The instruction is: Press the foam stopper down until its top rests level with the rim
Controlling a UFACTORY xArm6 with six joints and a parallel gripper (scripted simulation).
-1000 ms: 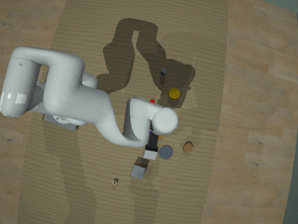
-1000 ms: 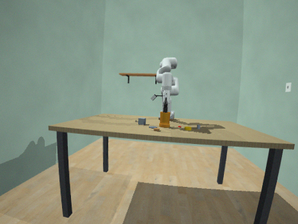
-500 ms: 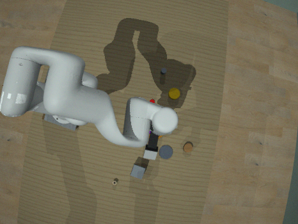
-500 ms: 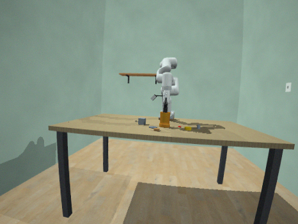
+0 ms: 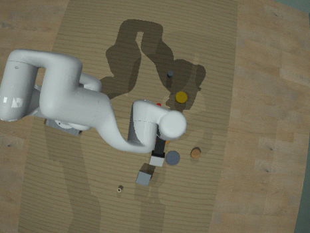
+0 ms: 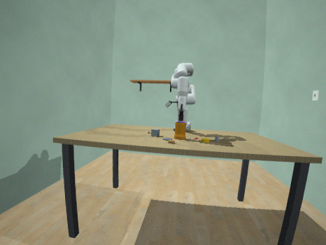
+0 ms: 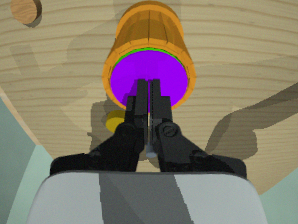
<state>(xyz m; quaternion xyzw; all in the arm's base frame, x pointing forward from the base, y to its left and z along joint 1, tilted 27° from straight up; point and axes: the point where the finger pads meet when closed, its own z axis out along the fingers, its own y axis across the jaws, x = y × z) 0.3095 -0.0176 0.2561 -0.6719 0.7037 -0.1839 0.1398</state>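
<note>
An orange jar (image 7: 149, 42) stands upright on the table; it also shows in the exterior view (image 6: 180, 130). A purple foam stopper (image 7: 148, 78) fills its mouth, with a thin green edge showing just inside the orange rim. My gripper (image 7: 149, 93) is shut, with nothing between its fingers, and its fingertips hover just above the stopper's top near the middle. In the overhead view the arm's wrist (image 5: 171, 124) hides the jar.
A grey-blue disc (image 5: 172, 158), a small brown disc (image 5: 195, 153), a grey cube (image 5: 144, 178), a yellow disc (image 5: 181, 96), a small grey peg (image 5: 170, 74), a small red item (image 5: 158, 104) and a tiny ring (image 5: 119, 190) lie around the jar.
</note>
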